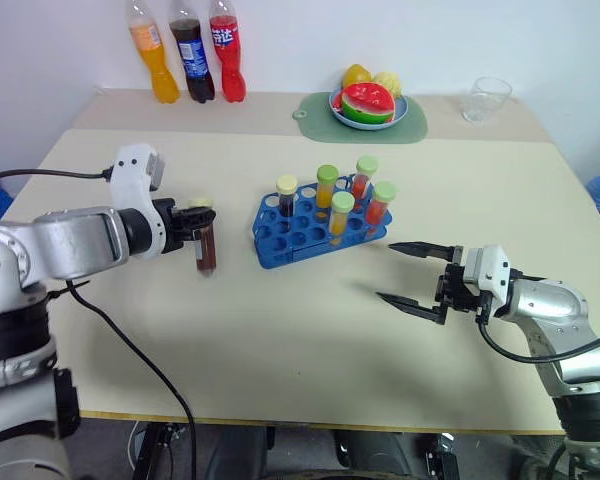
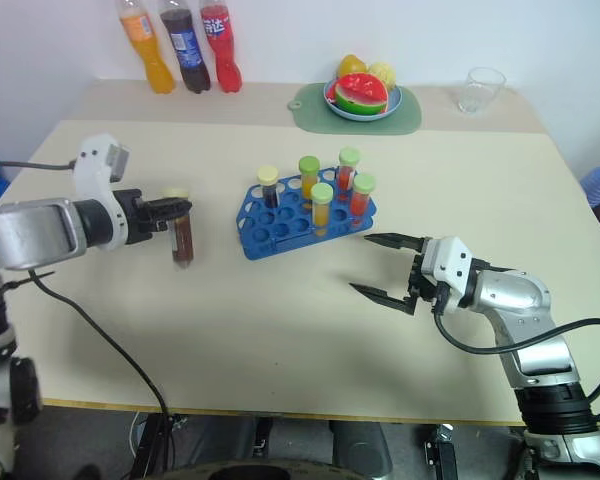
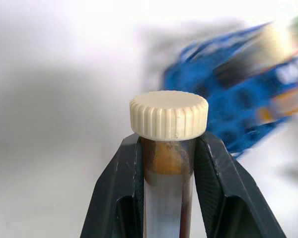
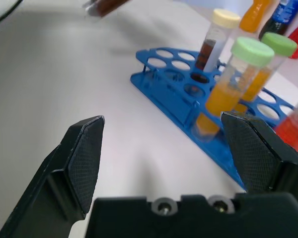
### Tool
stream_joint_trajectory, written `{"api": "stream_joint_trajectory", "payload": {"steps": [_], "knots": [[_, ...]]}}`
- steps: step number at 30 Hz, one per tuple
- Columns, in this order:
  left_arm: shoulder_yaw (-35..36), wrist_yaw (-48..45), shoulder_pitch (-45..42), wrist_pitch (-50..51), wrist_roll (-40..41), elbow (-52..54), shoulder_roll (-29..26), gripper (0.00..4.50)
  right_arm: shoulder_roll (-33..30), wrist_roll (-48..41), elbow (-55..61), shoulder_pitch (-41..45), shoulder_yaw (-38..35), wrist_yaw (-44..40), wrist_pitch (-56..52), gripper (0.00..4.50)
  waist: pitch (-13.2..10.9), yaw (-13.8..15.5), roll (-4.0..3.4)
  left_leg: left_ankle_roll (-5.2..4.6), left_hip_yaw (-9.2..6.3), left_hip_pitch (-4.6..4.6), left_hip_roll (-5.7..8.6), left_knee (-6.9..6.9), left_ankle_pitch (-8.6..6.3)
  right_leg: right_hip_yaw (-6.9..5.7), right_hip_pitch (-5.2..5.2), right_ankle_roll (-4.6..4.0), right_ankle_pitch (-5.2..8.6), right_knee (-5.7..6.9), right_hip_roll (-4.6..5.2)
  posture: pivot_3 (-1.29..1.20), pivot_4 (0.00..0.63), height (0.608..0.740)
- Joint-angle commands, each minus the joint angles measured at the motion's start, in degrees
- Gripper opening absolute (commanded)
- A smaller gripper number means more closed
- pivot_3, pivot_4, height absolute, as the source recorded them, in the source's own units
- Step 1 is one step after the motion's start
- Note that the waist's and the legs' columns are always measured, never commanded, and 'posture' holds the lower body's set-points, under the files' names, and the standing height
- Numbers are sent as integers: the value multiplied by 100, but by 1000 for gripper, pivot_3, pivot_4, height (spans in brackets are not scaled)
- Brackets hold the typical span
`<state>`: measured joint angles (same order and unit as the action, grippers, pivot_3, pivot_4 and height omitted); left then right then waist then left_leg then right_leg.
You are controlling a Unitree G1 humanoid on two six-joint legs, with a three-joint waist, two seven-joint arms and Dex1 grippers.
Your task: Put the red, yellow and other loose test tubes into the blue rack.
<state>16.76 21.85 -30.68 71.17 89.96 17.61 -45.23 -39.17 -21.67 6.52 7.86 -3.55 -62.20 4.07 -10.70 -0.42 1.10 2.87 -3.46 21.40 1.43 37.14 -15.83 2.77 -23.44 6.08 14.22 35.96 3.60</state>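
My left gripper [image 1: 195, 222] is shut on a loose test tube [image 1: 206, 245] with dark brown liquid and a cream cap [image 3: 169, 114]. The tube hangs upright above the table, to the left of the blue rack [image 1: 280, 245]. Its black fingers [image 3: 121, 188] clamp the tube just under the cap. Several capped tubes of dark, yellow and red liquid stand in the rack [image 4: 164, 84]. My right gripper [image 1: 384, 271] is open and empty, low over the table to the right of the rack's near corner, pointing toward it.
Three soda bottles [image 1: 190, 50] stand at the back left. A fruit plate on a green mat [image 1: 368, 105] and a clear cup [image 1: 486, 98] sit at the back. A black cable [image 1: 130, 350] trails from my left arm over the table's front edge.
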Motion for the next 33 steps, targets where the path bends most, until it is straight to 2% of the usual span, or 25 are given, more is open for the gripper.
{"api": "stream_joint_trajectory", "payload": {"steps": [1, 3, 5, 12, 17, 23, 29, 33], "knots": [[-362, -2494, 454, -1872, -2097, 725, -10, 813, 85, -149, 209, -16, -139, 208, -127, 4153, 0, 17, 0, 0, 0, 2, 0, 0, 0, 0, 2, -3, 1, -2, 1, 0, 150, 740], [-751, -3322, 731, -2796, -3111, 796, 44, 813, 105, -163, 256, -24, -179, 287, -192, 4153, 0, 3, 0, -3, 0, 4, -2, 0, -1, 1, 3, -4, 1, -12, 1, 0, 150, 740], [-1075, -4264, 1088, -4474, -4258, 711, 493, 813, 87, -155, 320, -83, -243, 390, -258, 4153, 4, -14, -8, -33, 0, 6, -5, -1, -18, 3, 3, -5, 1, -17, -1, 0, 150, 740], [-1932, -5622, 1155, -7405, -6225, -695, 2023, 813, -134, -231, 818, -522, -625, 594, -579, 4153, 3, 34, -10, -71, 5, 15, -10, 2, -39, 3, 10, 4, -7, -53, 3, 0, 150, 740], [-2213, -5885, 1085, -8454, -6892, -1680, 2799, 813, -285, -305, 1172, -834, -989, 764, -836, 4153, 3, 84, -10, -83, 5, 14, -11, 9, -45, 6, 13, 22, -18, -57, 5, 0, 150, 740], [-2351, -6149, 722, -9167, -7182, -2911, 3570, 813, -403, -421, 1467, -1144, -1361, 861, -1096, 4153, 3, 120, -10, -85, 4, 12, -11, 13, -45, 1, 20, 32, -23, -54, -2, 0, 150, 740], [-2404, -6199, 492, -9723, -7583, -3845, 3940, 813, -460, -491, 1697, -1378, -1648, 931, -1267, 4153, 5, 114, -11, -90, 4, 7, -9, 19, -48, 1, 27, 38, -26, -54, -2, 0, 150, 740], [-2426, -6369, 595, -9725, -7528, -3839, 3988, 813, -448, -512, 1852, -1511, -1722, 984, -1350, 4153, 6, 113, -13, -91, 3, 3, -11, 19, -49, 1, 31, 39, -26, -53, -3, 0, 150, 740]]}}
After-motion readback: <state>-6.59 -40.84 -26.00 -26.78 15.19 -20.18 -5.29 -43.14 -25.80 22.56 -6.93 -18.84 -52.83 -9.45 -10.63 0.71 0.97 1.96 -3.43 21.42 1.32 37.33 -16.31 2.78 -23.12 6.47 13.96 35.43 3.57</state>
